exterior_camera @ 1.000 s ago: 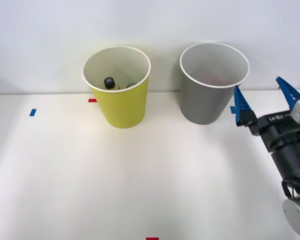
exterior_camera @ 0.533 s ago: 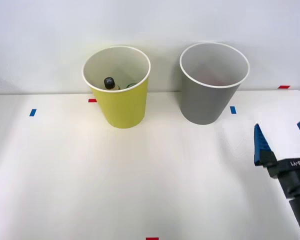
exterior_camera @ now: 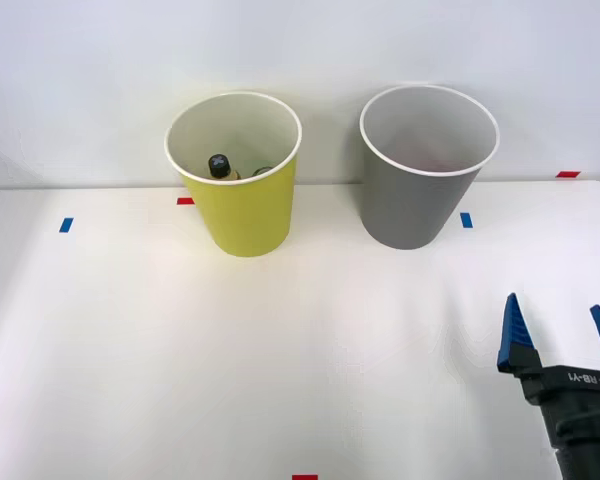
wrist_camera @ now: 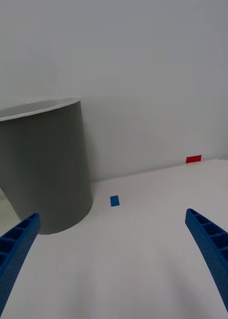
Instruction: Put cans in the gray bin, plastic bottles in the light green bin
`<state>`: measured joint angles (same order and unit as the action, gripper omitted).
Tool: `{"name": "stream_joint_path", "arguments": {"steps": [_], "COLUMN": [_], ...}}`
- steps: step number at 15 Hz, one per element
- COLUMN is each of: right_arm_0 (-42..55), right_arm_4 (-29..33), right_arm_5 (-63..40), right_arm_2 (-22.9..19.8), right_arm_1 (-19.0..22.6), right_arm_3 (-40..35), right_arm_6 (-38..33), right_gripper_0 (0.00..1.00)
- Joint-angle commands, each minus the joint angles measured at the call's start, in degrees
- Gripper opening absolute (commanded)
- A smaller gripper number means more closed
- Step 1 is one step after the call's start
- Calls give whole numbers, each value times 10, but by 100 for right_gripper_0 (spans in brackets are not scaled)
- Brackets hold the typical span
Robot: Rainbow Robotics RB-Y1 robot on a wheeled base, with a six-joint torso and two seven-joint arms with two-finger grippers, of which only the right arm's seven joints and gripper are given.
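The light green bin (exterior_camera: 242, 210) stands at the back left of the white table, and a plastic bottle's dark cap (exterior_camera: 218, 164) shows inside it. To its right stands the gray bin (exterior_camera: 420, 195), whose side also appears in the right wrist view (wrist_camera: 44, 169); a faint reddish patch shows inside it, too dim to tell what it is. My right gripper (exterior_camera: 559, 334) hovers low at the table's front right, well in front of the gray bin. Its blue ribbed fingers (wrist_camera: 213, 259) are spread open with nothing between them.
Small tape marks lie on the table: blue ones (exterior_camera: 66, 225) (exterior_camera: 466, 219) and red ones (exterior_camera: 185, 201) (exterior_camera: 568, 174) (exterior_camera: 304, 477). A white wall rises directly behind the bins. The table's right edge runs close to my gripper.
My right gripper has drawn back from beside the gray bin toward the table's front right and sunk lower in view, staying open. The bins have not moved.
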<state>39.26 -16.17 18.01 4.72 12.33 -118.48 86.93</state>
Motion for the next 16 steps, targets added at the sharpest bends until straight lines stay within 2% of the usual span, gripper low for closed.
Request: {"name": "stream_joint_path", "arguments": {"steps": [1, 4, 7, 11, 13, 16], "right_arm_0": [26, 39, 42, 64, 81, 71], "right_arm_4": [2, 6, 76, 179, 203, 207], "right_arm_5": [-1, -2, -1, 34, 57, 191], "right_arm_2": [0, 1, -13, -13, -9, -6], "right_arm_1": [17, -2, -38, -51, -49, -46], "right_arm_3": [0, 23, 36, 36, 39, 131], "right_arm_6": [1, 0, -14, -151, -202, -228], "right_gripper_0": [100, 100, 100, 100, 100, 100]}}
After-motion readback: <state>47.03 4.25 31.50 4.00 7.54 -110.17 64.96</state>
